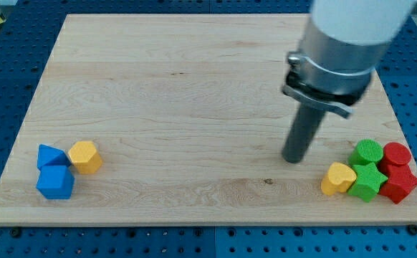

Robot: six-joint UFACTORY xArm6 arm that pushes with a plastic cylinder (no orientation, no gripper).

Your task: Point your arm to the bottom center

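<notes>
Your tip (292, 159) rests on the bare wooden board (173, 86), grasping nothing, right of centre and just left of the cluster of yellow heart (337, 178), green star (367, 182), green cylinder (370, 151), red cylinder (397, 153) and red star (399, 184). The target, the board's bottom centre, lies open down-left of it, a path that appears free of blocks. At left the two blue blocks (54, 172) and yellow hexagon (85, 157) sit well apart; the arm's upper part is cut off.
</notes>
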